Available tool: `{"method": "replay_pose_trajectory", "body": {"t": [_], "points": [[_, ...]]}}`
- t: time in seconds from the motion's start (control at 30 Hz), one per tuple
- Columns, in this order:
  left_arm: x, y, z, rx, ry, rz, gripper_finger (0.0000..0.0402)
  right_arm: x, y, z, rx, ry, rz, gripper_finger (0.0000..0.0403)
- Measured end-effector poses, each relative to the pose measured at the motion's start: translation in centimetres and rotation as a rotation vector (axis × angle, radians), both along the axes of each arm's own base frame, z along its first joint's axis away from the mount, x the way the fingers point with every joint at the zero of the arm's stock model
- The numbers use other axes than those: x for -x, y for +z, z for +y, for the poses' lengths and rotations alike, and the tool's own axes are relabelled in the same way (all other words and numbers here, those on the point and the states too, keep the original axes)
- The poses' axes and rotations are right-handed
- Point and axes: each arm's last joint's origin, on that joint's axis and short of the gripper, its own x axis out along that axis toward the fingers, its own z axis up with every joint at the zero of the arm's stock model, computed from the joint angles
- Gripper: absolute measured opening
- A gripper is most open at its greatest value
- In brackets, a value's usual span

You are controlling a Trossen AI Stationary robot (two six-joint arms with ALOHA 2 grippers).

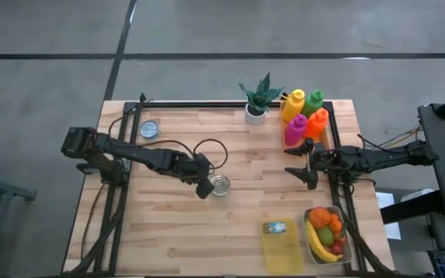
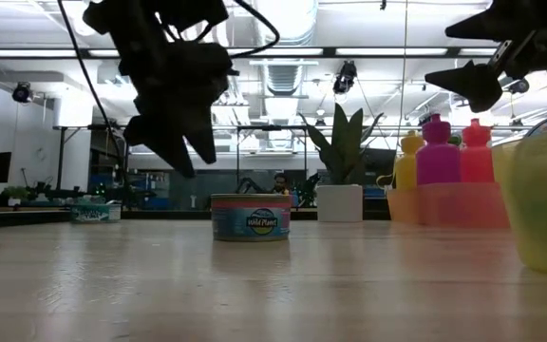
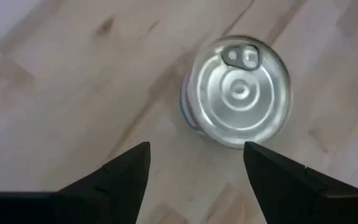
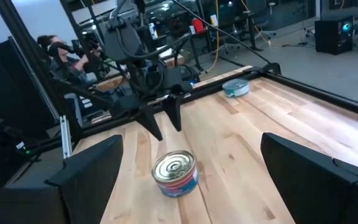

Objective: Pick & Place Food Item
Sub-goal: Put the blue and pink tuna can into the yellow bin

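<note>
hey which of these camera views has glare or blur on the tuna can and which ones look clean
Left wrist view: the can lid shines brightly and looks soft, with the wood around it blurred. Low view: the can label reads clearly, while the left gripper is a dark silhouette against ceiling lights. High view: even light, faint shadows. Right wrist view: the lid catches a mild reflection.

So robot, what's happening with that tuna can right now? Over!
Left pincer open, hovering above the can, not touching. Right pincer open, waiting by the bottles. Can upright on the table, nothing in the way.
</note>
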Motion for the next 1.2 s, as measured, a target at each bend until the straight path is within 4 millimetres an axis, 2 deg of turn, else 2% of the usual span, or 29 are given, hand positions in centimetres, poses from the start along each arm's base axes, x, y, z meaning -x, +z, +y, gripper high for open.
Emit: {"method": "replay_pose_trajectory", "body": {"t": [0.2, 0.33, 0.47, 0.63, 0.7, 0.87, 1.2], "points": [[-0.1, -0.2, 0.0, -0.014, -0.025, -0.022, 0.0263, -0.1, -0.1, 0.0, -0.047, -0.001, 0.005, 0.0378], [0.5, -1.6, 0.1, -0.015, -0.025, -0.018, 0.0263, -0.7, -0.7, 0.2, -0.145, 0.028, 0.057, 0.0378], [1.2, -3.0, 0.1, -0.013, -0.021, -0.024, 0.0263, -1.6, -1.6, 0.5, -0.148, 0.044, 0.137, 0.0378], [1.6, -4.0, 0.2, -0.086, -0.147, -0.047, 0.0263, -2.7, -1.5, 0.6, -0.144, 0.04, 0.131, 0.0378], [1.6, -4.1, 0.2, -0.104, -0.18, -0.05, 0.0263, -3.0, -1.8, 0.7, -0.141, 0.038, 0.148, 0.0378], [1.5, -3.7, 0.2, -0.068, -0.111, -0.079, 0.0263, -3.6, -2.1, 0.8, -0.143, 0.036, 0.163, 0.0378], [0.6, -3.1, 0.0, -0.155, -0.263, -0.185, 0.0263, -4.8, -2.4, 0.9, -0.15, 0.037, 0.132, 0.0378]]}}
